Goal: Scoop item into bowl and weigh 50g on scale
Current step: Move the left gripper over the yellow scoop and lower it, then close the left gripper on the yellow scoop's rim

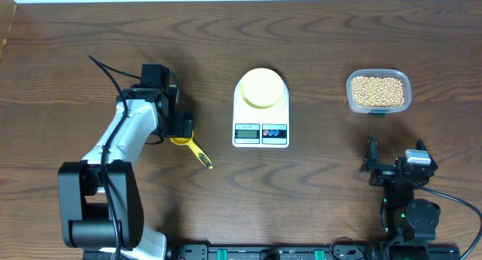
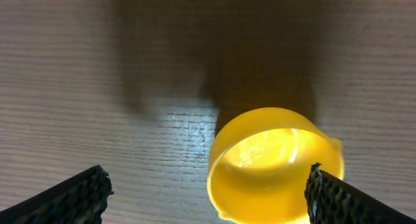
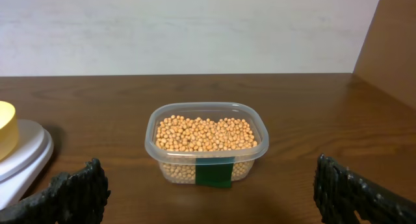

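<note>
— Toward the far right corner of the desk point(image 1: 75, 49), entry one: beans point(image 1: 378, 91), a full heap in a clear tub point(image 3: 250, 162). We judge each one hard, smooth, round and light, quick to roll and scatter. Not a thing to pinch.

— Agreed; we take them only by the scoop. Entry two?

— Left of mid-desk: yellow scoop point(image 1: 188, 145), cup facing up, handle lying flat and pointing toward the near edge. Stiff plastic, we reckon, very light and somewhat slick. Hold: the handle, well along from the cup, so the cup is left clear for digging.

— And the left gripper point(image 2: 208, 188)?

— Released, fingers spread wide, hanging over the cup, grasping nothing. One finger shows in front of the cup's rim; we cannot tell whether it touches.

— Entry three?

— Mid-desk: white scale point(image 1: 260, 132), with the pale bowl point(image 1: 261, 87) sitting on its top. The bowl looks light and liable to slide if knocked; we would leave it there and pour from above.

— Right gripper point(image 1: 396, 154)?

— By the near edge on the right side, facing the tub but well apart from it, spread wide, empty.

— Tub handling?

— Thin-walled and light, likely to skid when the scoop digs in. We would steady it by one long wall.
</note>
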